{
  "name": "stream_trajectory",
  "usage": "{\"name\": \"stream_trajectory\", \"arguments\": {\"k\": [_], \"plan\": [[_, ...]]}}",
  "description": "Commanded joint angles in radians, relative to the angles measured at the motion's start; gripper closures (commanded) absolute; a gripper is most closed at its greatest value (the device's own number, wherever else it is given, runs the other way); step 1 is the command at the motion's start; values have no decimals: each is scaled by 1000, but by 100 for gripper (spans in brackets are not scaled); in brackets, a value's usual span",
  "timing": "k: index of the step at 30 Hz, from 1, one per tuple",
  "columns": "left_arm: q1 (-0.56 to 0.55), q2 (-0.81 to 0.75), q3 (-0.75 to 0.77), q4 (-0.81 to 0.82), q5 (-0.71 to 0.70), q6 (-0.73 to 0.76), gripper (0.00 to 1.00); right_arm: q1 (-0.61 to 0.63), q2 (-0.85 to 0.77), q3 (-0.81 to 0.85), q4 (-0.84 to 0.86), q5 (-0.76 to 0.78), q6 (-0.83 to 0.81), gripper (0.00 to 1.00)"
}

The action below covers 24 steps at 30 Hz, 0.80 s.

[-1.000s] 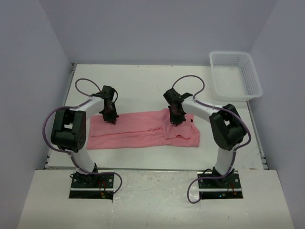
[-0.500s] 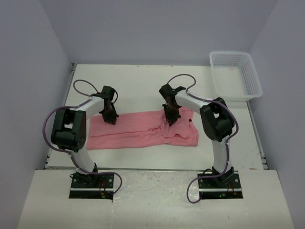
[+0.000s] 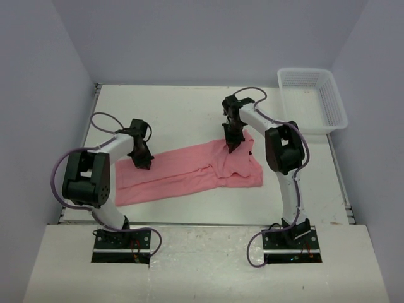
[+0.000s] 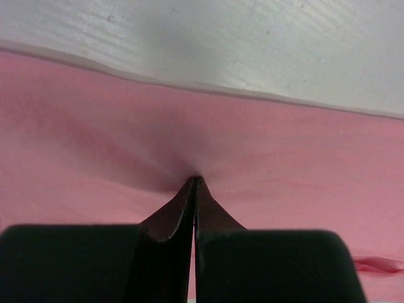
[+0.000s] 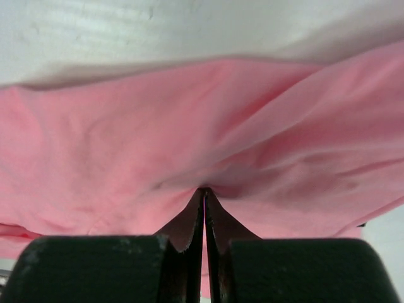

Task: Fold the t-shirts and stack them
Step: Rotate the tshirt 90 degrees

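Observation:
A salmon-pink t-shirt (image 3: 189, 172) lies folded in a long band across the middle of the table, slanting up to the right. My left gripper (image 3: 142, 161) is shut on the t-shirt's far edge near its left end; the left wrist view shows its tips (image 4: 196, 180) pinching the pink fabric (image 4: 284, 158). My right gripper (image 3: 231, 144) is shut on the t-shirt's far edge near its right end; the right wrist view shows its tips (image 5: 204, 190) pinching puckered fabric (image 5: 126, 139) that is lifted a little.
A white mesh basket (image 3: 313, 98) stands at the back right corner. The white table (image 3: 183, 107) ends at grey walls behind and on both sides. The arm bases stand at the near edge.
My right gripper has moved towards the back with the shirt's right end, so the band now slants. My left gripper has shifted slightly left and nearer, still holding the shirt.

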Motion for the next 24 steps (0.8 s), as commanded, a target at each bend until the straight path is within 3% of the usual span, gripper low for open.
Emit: {"name": "stream_trajectory", "arguments": {"k": [1, 5, 9, 11, 15, 17, 19, 21, 24], "plan": [[10, 43, -117, -133, -29, 4, 100, -26, 63, 113, -84, -63, -55, 98], [2, -10, -166, -122, -14, 41, 100, -28, 132, 284, -133, -14, -79, 100], [-56, -168, -156, -81, 2, 55, 100, -28, 103, 328, -64, 83, -78, 100], [-96, -225, -98, -101, -81, 45, 100, -28, 41, 316, -12, 103, -80, 100], [-131, -329, 10, -87, -101, 85, 100, -29, -101, 286, 71, 121, -74, 100], [-148, -334, 79, -70, -76, 119, 100, -28, -185, 297, 68, 132, -51, 100], [-159, -329, 120, 8, 39, 156, 100, -26, -253, 291, 46, 144, -33, 99], [-159, -307, 131, 115, 148, 197, 100, -23, -374, 240, 26, 187, 4, 94], [-170, -209, 165, 232, 402, 252, 100, -17, -560, 109, 16, 241, 33, 54]]}}
